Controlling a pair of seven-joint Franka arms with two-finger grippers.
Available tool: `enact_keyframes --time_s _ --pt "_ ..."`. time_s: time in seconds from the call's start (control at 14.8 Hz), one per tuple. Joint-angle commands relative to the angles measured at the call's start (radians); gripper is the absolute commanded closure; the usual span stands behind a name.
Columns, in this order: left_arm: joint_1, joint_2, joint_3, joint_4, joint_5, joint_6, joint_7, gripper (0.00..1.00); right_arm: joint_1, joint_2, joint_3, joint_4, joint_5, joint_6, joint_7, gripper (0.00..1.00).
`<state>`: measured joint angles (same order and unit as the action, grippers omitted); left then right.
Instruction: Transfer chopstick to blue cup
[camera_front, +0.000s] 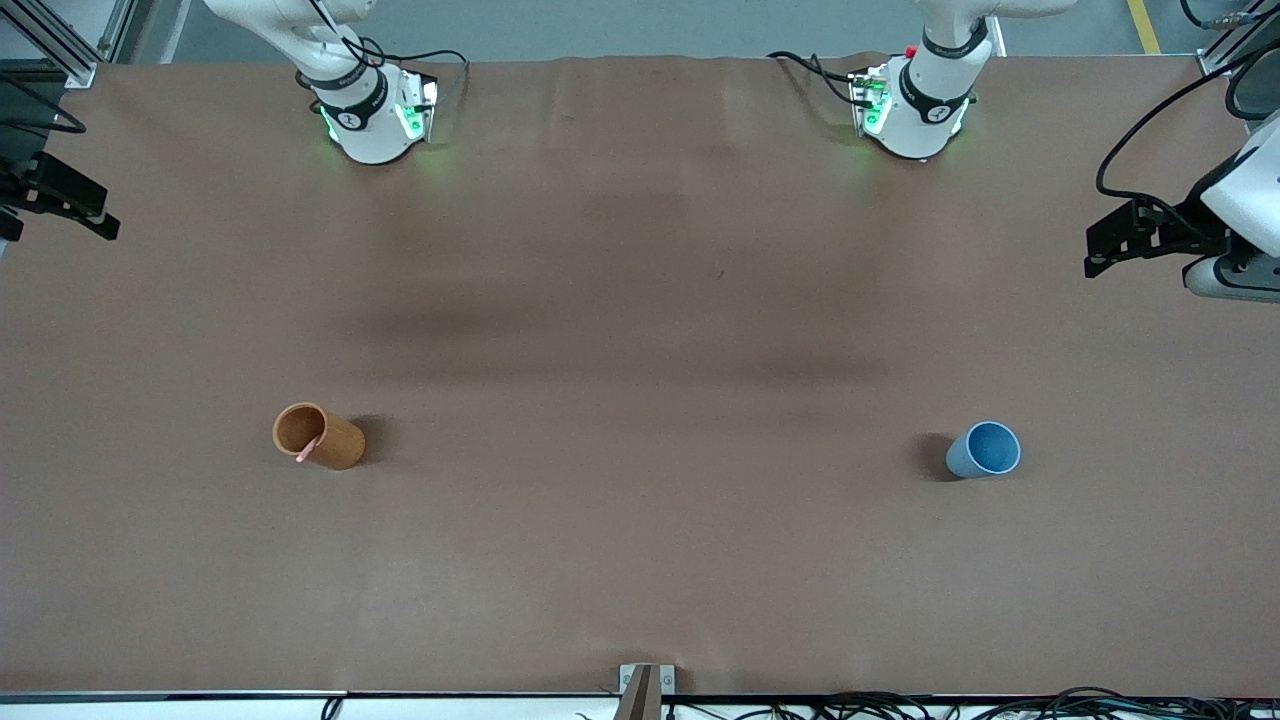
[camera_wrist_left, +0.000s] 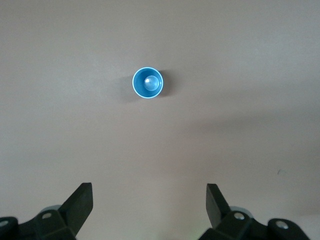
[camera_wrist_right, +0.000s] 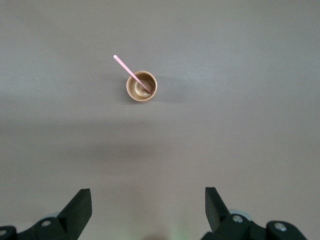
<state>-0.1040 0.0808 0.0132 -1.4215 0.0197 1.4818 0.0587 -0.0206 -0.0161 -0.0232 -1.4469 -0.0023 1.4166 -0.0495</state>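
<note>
One thin pale-pink chopstick (camera_front: 308, 448) leans in the orange-brown cup (camera_front: 320, 437), standing toward the right arm's end of the table. The right wrist view shows the chopstick (camera_wrist_right: 127, 70) sticking out over the rim of that cup (camera_wrist_right: 141, 86). The blue cup (camera_front: 985, 449) stands upright and empty toward the left arm's end and also shows in the left wrist view (camera_wrist_left: 147, 83). My left gripper (camera_front: 1100, 250) (camera_wrist_left: 149, 192) is open and empty, high over the table by the blue cup. My right gripper (camera_front: 95, 215) (camera_wrist_right: 148, 196) is open and empty, high by the orange-brown cup.
The brown table cloth (camera_front: 640, 330) lies bare between the two cups. The two arm bases (camera_front: 370, 120) (camera_front: 915, 110) stand along the table edge farthest from the front camera. A small metal bracket (camera_front: 645, 688) and cables sit at the nearest edge.
</note>
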Motion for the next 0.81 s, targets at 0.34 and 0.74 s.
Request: enact_keyframes --time_s 0.34,0.74 --pt "-0.002 -0.003 0.007 0.007 -0.012 -0.009 0.01 0.0 -0.004 -0.007 0.002 -0.001 -0.011 0.01 -0.001 0.0" --pt "0.042 0.127 0.024 -0.01 -0.017 0.049 0.018 0.0 0.005 0.001 0.009 -0.013 -0.011 0.057 -0.003 0.0"
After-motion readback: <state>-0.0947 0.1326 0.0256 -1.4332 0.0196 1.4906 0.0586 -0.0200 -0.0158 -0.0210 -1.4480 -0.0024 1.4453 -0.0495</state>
